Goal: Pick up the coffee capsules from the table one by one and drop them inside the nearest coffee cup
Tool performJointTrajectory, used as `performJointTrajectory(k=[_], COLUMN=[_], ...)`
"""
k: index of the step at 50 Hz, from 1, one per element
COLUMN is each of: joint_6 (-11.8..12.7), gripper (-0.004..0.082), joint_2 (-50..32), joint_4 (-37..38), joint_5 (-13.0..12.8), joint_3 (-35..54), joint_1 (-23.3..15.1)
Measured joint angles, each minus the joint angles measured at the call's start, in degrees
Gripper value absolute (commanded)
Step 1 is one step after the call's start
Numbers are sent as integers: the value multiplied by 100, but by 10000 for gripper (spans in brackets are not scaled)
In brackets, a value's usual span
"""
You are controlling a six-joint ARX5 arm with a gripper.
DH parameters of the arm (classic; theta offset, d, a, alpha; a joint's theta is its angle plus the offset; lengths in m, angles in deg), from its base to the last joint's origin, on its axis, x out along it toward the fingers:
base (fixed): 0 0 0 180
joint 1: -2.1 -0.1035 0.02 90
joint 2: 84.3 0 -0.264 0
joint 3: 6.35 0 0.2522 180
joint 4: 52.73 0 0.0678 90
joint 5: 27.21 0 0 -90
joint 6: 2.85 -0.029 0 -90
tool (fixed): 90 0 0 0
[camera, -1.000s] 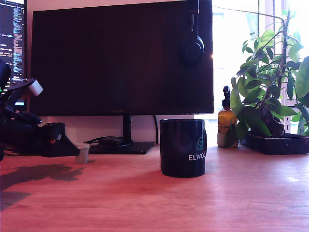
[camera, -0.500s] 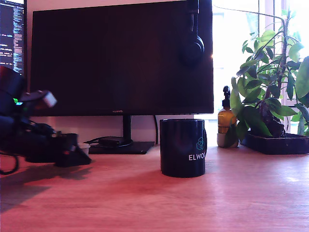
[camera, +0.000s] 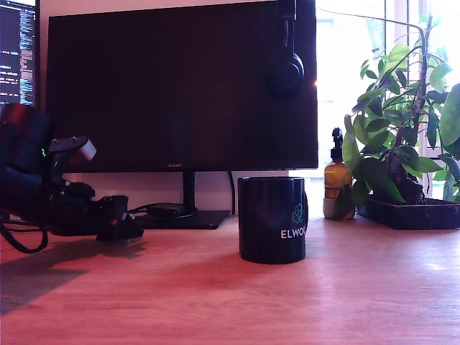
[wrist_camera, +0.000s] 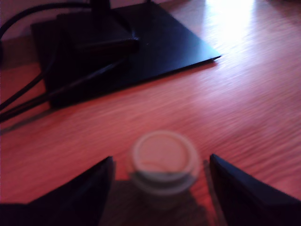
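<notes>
Straddling blurred capsule [wrist_camera: 163, 165], gripper [wrist_camera: 160, 188] fingers apart; exterior view hides capsule.

An office or home desk, by the look of it: wooden table [camera: 302, 302], big dark monitor [camera: 180, 86] with headphones [camera: 287, 68] hung on its corner. Second screen of code [camera: 17, 50], potted plant [camera: 402, 144] by a bright window.

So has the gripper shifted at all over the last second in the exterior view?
Yes. The gripper has moved toward the exterior view's right, closer to the monitor stand and coffee cup, and now hides the capsule there.
</notes>
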Motion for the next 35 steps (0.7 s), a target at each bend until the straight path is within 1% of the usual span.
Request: performJointTrajectory(k=[8,11,14,20,23,25,31,35], joint_6=[2,9,11,15,17,17,17,17], gripper=[582,547,465,216,140,124,125,125], joint_2=[0,0,0,0,0,0,0,0], joint_4=[-13,-13,-17,-61,-61,-59,-61,-61], joint_5=[-35,-35,-26,127,179,199,219,297], joint_3=[0,0,0,0,0,0,0,0], joint_1=[0,0,0,0,0,0,11,15])
